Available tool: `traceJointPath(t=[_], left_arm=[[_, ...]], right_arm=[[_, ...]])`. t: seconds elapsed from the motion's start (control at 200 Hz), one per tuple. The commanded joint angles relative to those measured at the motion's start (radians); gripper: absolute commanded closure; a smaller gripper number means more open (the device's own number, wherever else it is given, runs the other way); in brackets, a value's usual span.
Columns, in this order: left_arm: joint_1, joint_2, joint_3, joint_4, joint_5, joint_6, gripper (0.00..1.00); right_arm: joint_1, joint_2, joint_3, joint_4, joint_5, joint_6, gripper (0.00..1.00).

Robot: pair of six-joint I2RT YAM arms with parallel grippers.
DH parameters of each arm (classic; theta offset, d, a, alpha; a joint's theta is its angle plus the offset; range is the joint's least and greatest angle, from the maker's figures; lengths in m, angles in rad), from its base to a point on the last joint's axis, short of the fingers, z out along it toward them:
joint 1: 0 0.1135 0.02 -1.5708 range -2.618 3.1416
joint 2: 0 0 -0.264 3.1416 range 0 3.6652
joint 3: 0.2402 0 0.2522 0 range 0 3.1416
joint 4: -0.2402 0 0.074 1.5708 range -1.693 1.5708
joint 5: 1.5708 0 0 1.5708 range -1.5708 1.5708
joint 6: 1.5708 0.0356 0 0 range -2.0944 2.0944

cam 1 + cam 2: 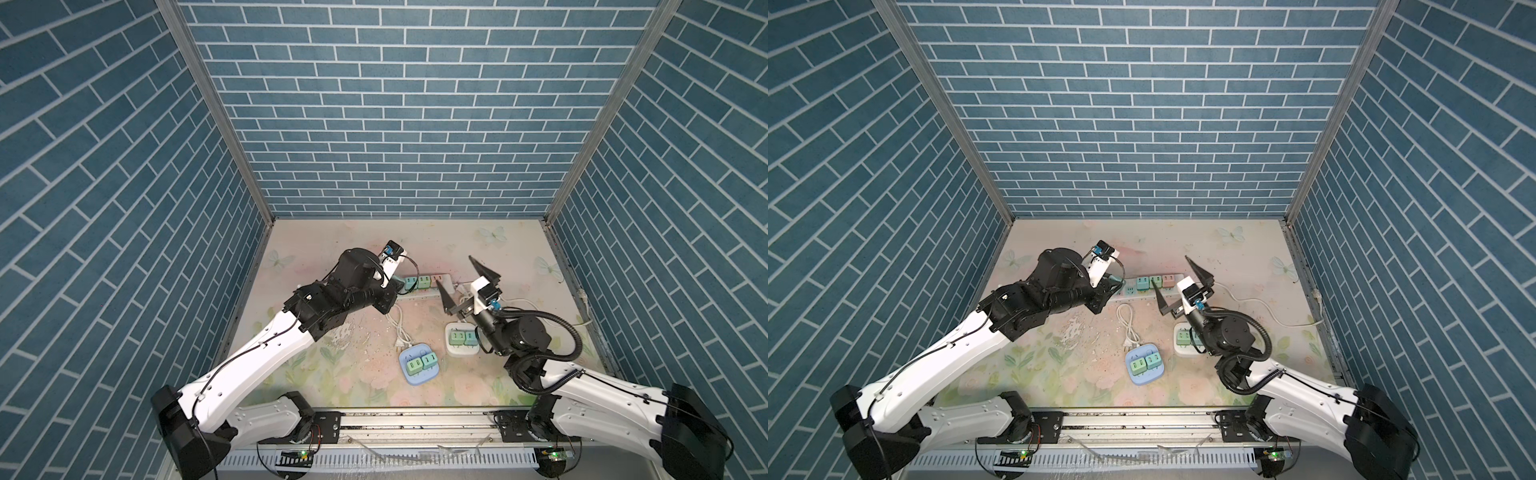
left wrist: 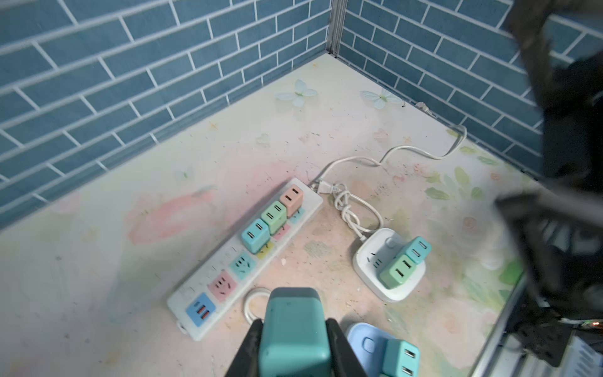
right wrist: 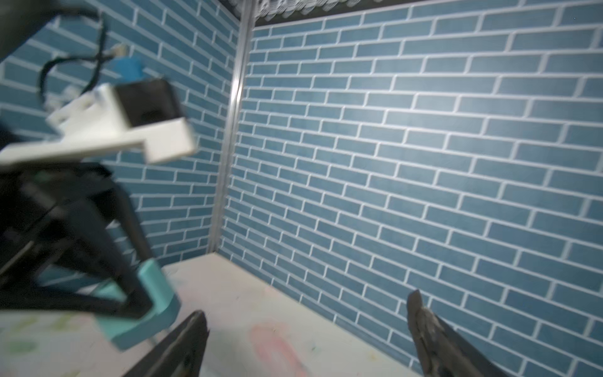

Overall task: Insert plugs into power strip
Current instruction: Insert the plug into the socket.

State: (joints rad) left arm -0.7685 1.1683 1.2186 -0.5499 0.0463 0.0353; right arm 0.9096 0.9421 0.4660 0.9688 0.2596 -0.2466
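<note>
My left gripper (image 2: pixel 293 339) is shut on a teal plug (image 2: pixel 293 313), held above the near end of the long white power strip (image 2: pixel 225 280). Three plugs sit in a row in that strip: teal (image 2: pixel 256 235), green (image 2: pixel 273 212) and pinkish-tan (image 2: pixel 292 196). In a top view the left gripper (image 1: pixel 395 286) hangs at the strip's (image 1: pixel 419 293) left end. My right gripper (image 1: pixel 460 281) stands wide open and raised over the strip's right end, with nothing in it. The right wrist view shows its spread fingers (image 3: pixel 192 329) and the held plug (image 3: pixel 153 293) beside them.
A white square power strip (image 2: pixel 368 261) holds two plugs (image 2: pixel 398 271). A blue square strip (image 1: pixel 417 376) near the front holds plugs (image 1: pixel 419 363) too. A coiled white cord (image 1: pixel 397 328) lies between them, and another cord (image 1: pixel 540 307) runs to the right wall. Brick-patterned walls close three sides.
</note>
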Motion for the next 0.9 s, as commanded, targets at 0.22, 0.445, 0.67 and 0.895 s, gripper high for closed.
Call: traceJointPath(t=[0.22,0.445,0.67,0.895], left_arm=[[0.163,0.232,0.183,-0.136,0.011,0.468,1.0],[0.237,0.448,0.309,-0.253,0.144,0.677,1.0],[0.25,0.64,0.42,-0.297,0.208,0.756,1.0],[0.266,0.769,0.449,-0.284,0.277,0.852,1.0]], right_arm=[[-0.191,-0.029,0.269,-0.488,0.124,0.172,0.02],[-0.412,-0.011,0.325,-0.667,-0.058,0.339,0.02],[-0.564,0.091,0.391,-0.713,-0.302,0.438,0.02],[-0.63,0.172,0.428,-0.689,-0.428,0.464,0.02]])
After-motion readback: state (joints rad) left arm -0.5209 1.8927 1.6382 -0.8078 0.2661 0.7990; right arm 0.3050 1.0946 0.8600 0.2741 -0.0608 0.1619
